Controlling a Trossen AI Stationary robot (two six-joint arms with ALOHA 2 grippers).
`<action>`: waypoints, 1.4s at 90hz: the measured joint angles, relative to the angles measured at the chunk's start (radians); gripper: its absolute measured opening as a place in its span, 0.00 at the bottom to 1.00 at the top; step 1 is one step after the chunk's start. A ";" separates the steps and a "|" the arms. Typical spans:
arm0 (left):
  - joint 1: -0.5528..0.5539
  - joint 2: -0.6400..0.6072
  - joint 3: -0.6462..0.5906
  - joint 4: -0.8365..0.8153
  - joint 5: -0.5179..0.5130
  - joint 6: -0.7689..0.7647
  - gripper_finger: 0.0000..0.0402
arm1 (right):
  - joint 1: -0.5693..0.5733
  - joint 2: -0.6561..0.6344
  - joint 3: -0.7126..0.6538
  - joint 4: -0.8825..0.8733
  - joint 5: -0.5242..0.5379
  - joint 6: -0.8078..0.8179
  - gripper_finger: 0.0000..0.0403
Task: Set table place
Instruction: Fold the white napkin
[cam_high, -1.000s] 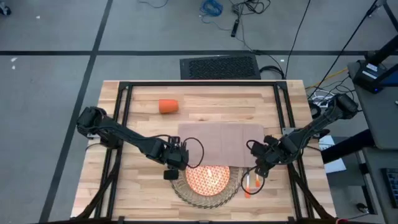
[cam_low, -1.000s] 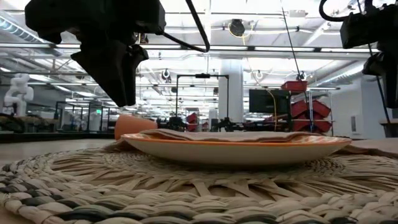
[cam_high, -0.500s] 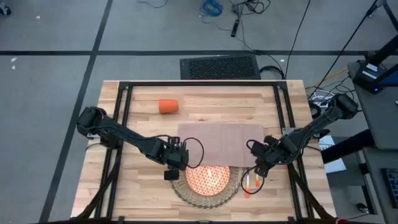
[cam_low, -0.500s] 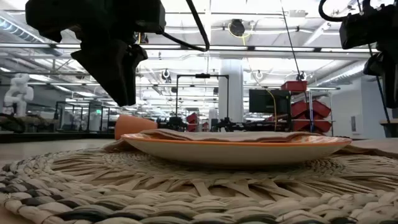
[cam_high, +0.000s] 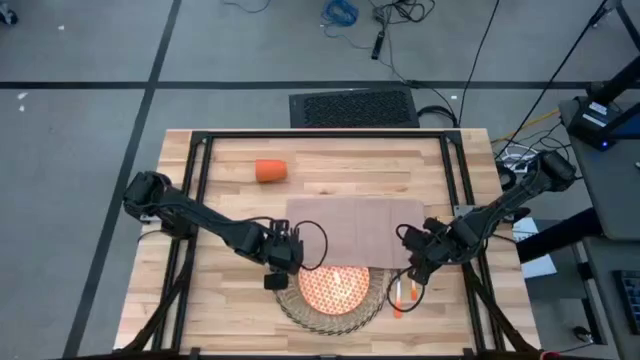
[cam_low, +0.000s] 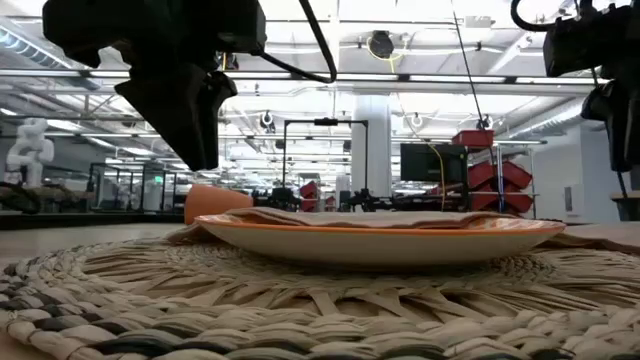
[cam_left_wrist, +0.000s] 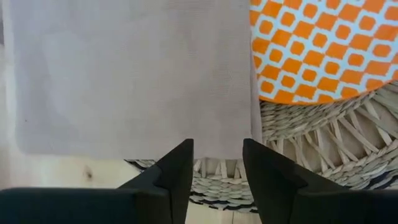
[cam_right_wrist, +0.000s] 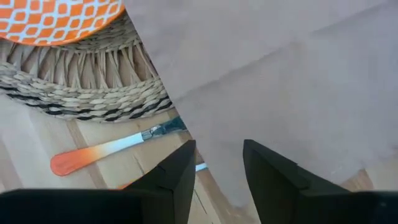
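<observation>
Napkin (cam_high: 352, 232) overlaps the plate's (cam_high: 335, 290) far edge; left gripper (cam_high: 276, 268) and right gripper (cam_high: 419, 270) hover spread above its near corners

Both arms are reaching inward from the two sides of the counter (cam_high: 220, 320), elbows bent low. The left claw (cam_high: 276, 271) is hanging near the middle of the front half, its two dark fingers (cam_left_wrist: 177, 171) pointing down with a narrow gap showing between them. The right claw (cam_high: 411, 272) is hanging level with it on the opposite side, its fingers (cam_right_wrist: 180, 171) likewise standing slightly apart and gripping nothing.
</observation>
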 joint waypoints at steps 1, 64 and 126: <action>0.000 0.000 0.000 0.000 0.000 -0.002 0.31 | 0.000 0.000 0.000 0.000 0.000 0.000 0.31; 0.001 0.000 0.000 0.001 -0.003 -0.022 0.31 | 0.000 0.000 0.000 0.049 0.056 -0.021 0.31; 0.001 0.000 0.001 0.018 -0.004 -0.021 0.31 | 0.000 0.000 0.000 0.103 0.048 -0.031 0.31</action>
